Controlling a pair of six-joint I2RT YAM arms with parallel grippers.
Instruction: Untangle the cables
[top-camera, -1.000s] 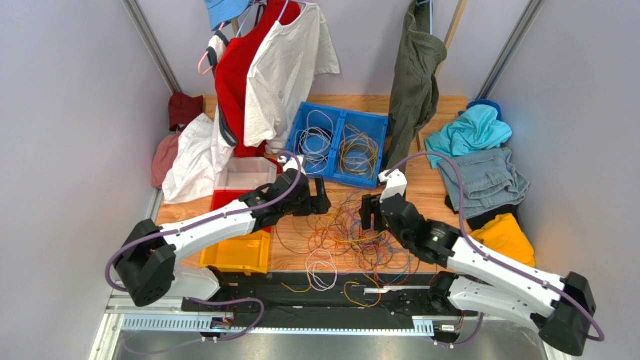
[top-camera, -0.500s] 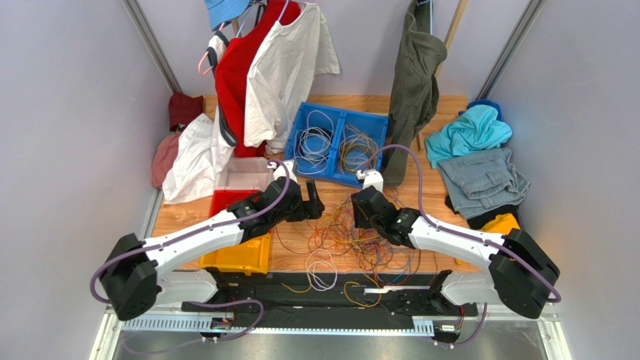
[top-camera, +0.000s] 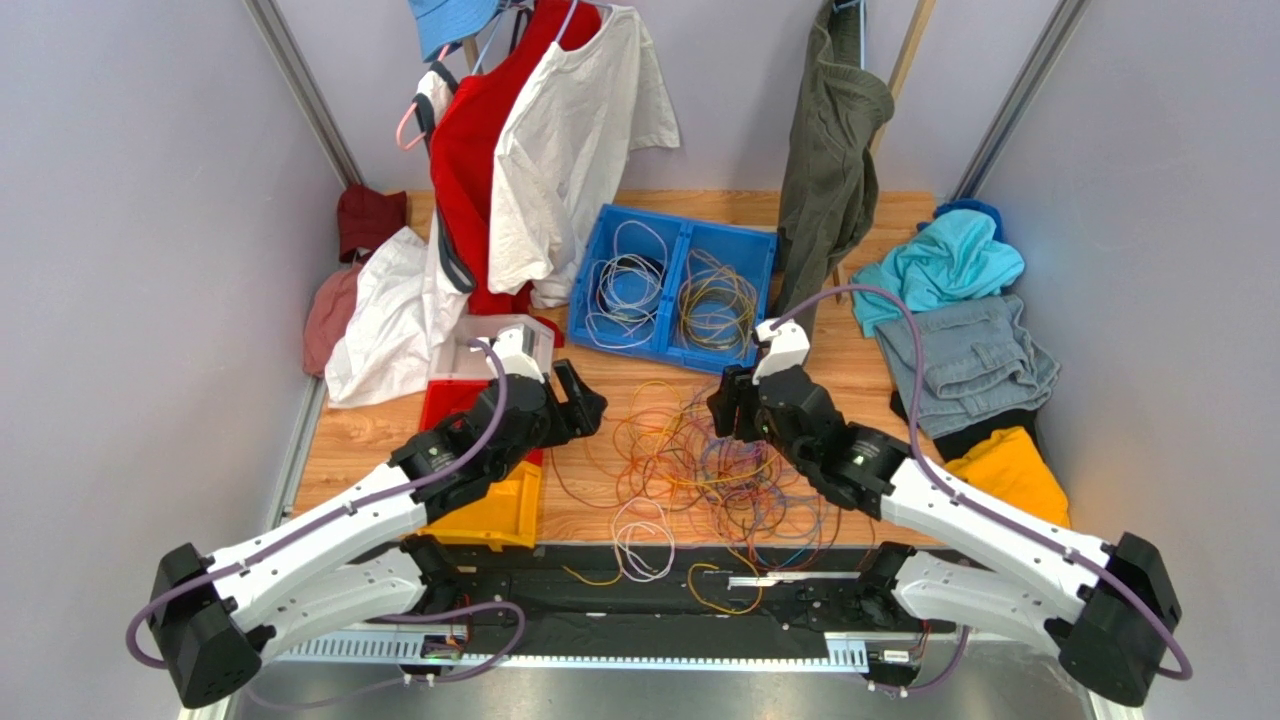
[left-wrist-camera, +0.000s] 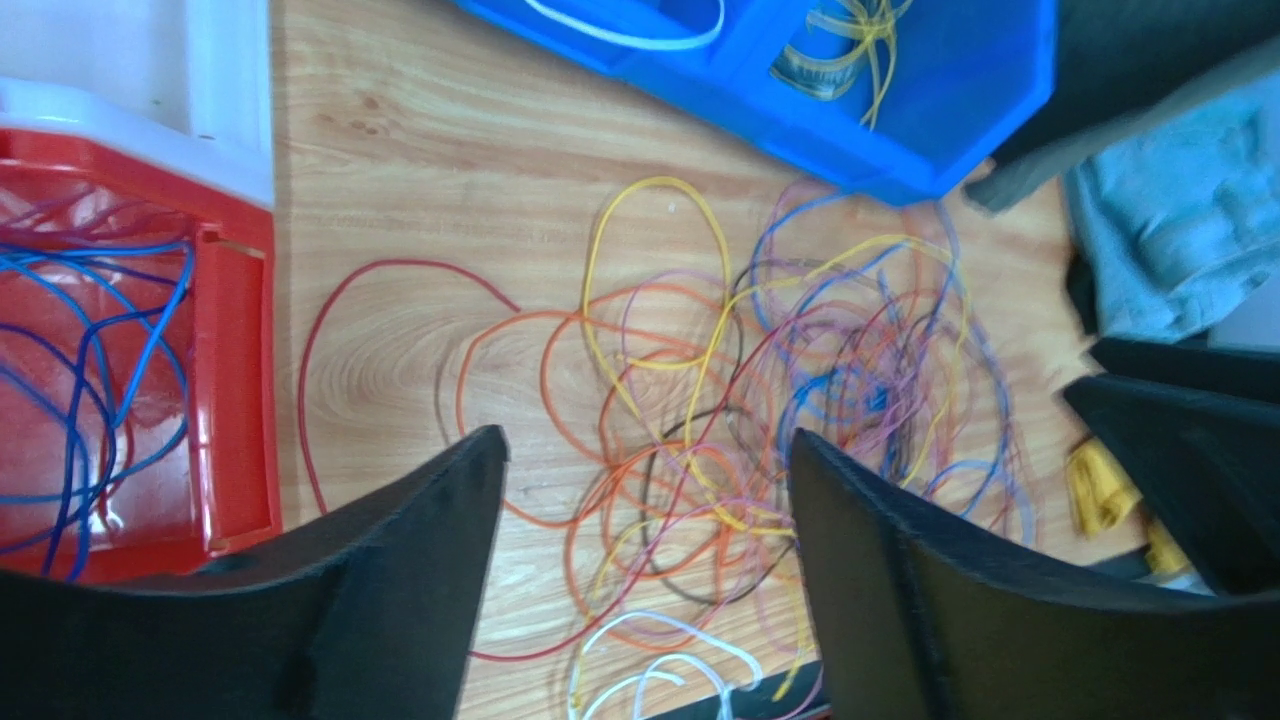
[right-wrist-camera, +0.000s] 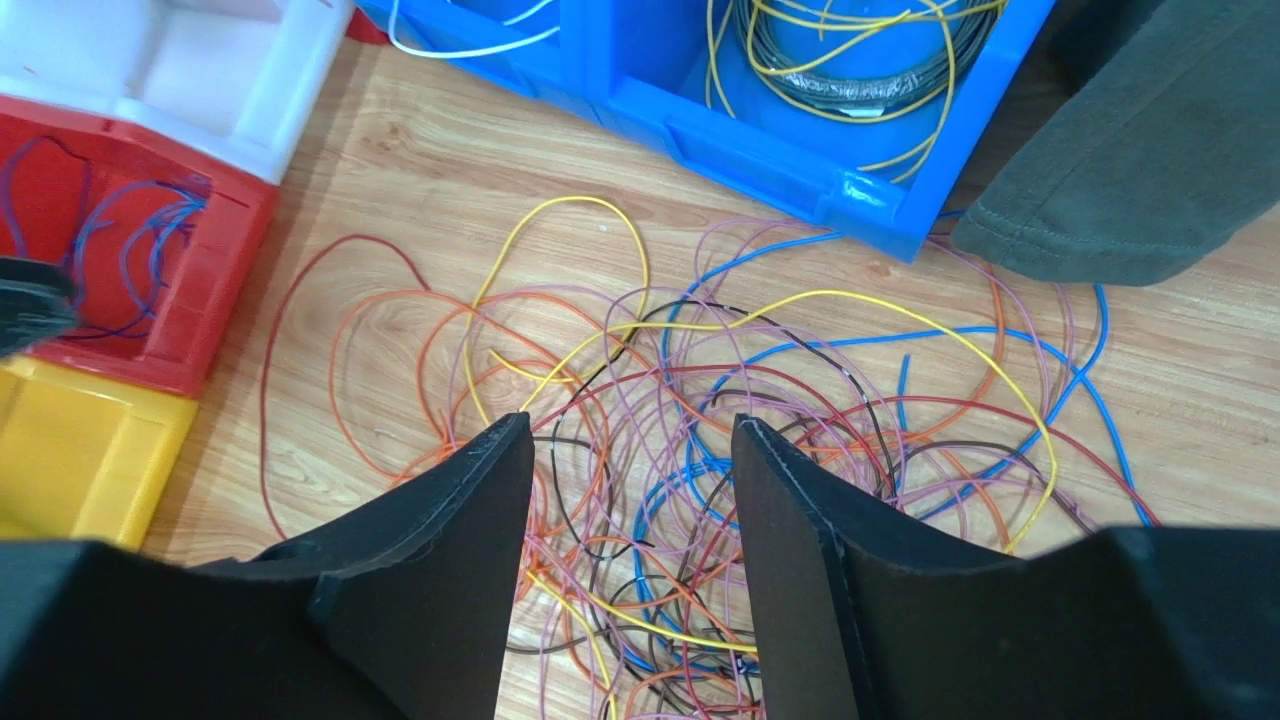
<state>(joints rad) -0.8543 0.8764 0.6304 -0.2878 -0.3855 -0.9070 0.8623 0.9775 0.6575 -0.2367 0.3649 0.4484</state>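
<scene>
Left end effector (top-camera: 588, 407) farther left.

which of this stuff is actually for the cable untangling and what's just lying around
For the job:
tangle of cables
blue bin with coiled cables
red bin with blue cables
left gripper and right gripper, both open

Just lying about:
red shirt and white shirt, hanging
olive garment, hanging
teal cloth
grey trousers
</scene>
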